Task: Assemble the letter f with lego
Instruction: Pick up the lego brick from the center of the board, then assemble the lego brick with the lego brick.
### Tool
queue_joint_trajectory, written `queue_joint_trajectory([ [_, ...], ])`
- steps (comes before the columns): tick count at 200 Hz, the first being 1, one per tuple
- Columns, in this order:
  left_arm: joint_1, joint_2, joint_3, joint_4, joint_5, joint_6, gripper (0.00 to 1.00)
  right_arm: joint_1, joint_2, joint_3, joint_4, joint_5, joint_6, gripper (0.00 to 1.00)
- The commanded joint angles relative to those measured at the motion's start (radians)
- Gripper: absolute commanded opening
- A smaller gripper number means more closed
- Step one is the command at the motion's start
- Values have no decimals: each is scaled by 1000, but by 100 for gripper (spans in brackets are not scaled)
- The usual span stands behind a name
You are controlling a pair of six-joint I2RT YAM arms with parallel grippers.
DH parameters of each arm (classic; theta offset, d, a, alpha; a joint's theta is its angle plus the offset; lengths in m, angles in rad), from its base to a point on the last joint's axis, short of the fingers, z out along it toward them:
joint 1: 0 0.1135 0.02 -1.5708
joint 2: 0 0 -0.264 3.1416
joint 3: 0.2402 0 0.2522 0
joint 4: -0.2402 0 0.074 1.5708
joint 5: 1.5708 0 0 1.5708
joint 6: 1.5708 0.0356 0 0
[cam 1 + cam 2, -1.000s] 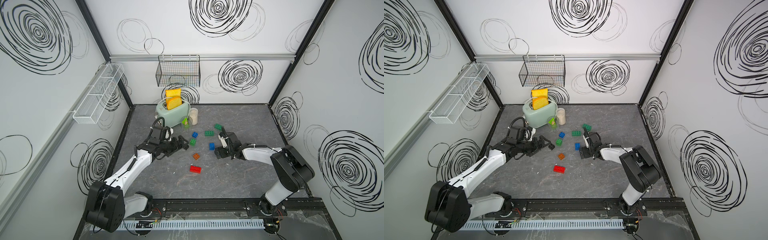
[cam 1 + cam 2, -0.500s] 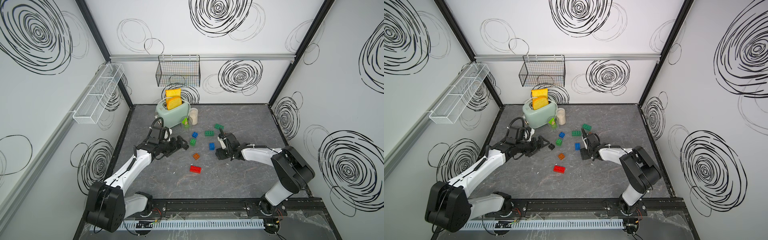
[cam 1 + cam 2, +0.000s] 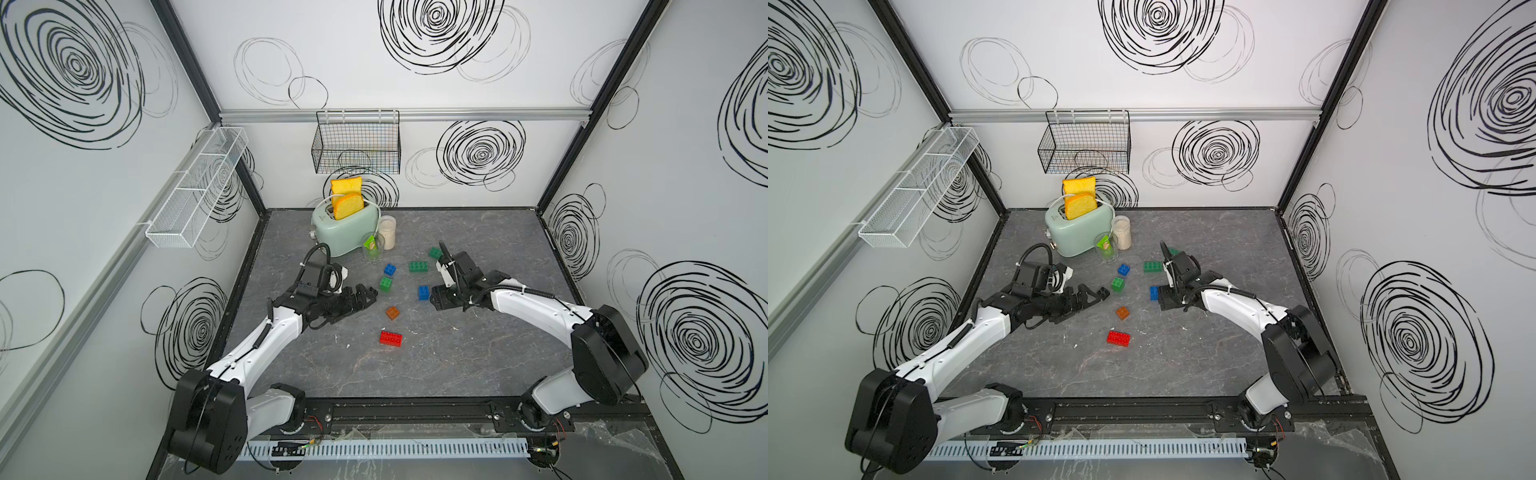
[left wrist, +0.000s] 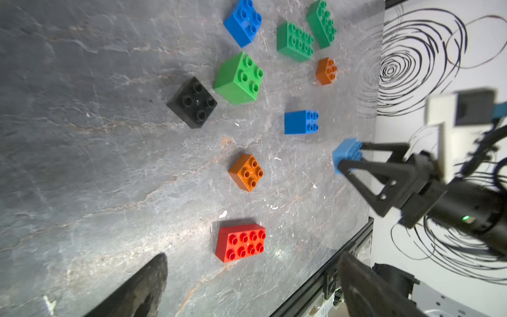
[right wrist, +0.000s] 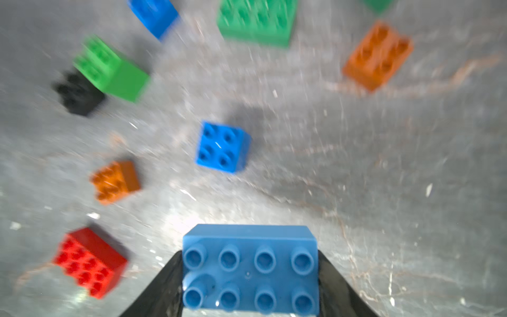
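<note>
The right gripper [image 5: 250,277] holds a light blue brick [image 5: 249,247]. The brick is long and has eight bumps on top. The two black fingers [image 5: 162,291] press on its short ends. In the left wrist view, this brick sits at the tip of the gripper, near the edge of the grey table [image 4: 82,164]. I cannot tell if it touches the table or hangs just over it.

The left gripper [image 3: 365,296] is wide open and holds nothing. It is well above the table, some way off from a green square brick [image 3: 385,284].

The other bricks lie on the table, each on its own. A black square brick [image 4: 192,103] is just beside the green square brick. In both top views, a blue square brick [image 3: 423,292] is just beside the right gripper. An orange square brick [image 3: 392,312] lies between the two grippers. A red long brick [image 3: 390,338] lies near it, closer to the front.

Further back are a second blue square brick [image 3: 389,269] and a green long brick [image 3: 417,266]. One more green brick [image 3: 435,252] is partly hidden behind the right arm. A small orange brick [image 4: 326,70] shows in the left wrist view, near the green long brick.

At the back stands a mint green toaster [image 3: 347,237] with two toast slices [image 3: 348,205] sticking up. A glass [image 3: 373,249] and a jar [image 3: 387,235] stand just beside it.
</note>
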Motion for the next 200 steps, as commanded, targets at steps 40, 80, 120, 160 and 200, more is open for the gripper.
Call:
queue_joint_trajectory([
  [40,-14,-54,-145,177,-71,51,98,35,158,165,-22,-12,95,64],
  [80,-3,-56,-167,249,-16,15,98,72,223,190,-22,31,143,64],
  [120,2,-53,-175,251,-7,11,98,84,229,185,-8,53,180,64],
  [160,7,-42,-177,244,-15,8,98,84,234,208,-14,72,199,63],
  [200,12,-36,-178,238,-28,8,98,84,224,224,-28,96,199,63],
])
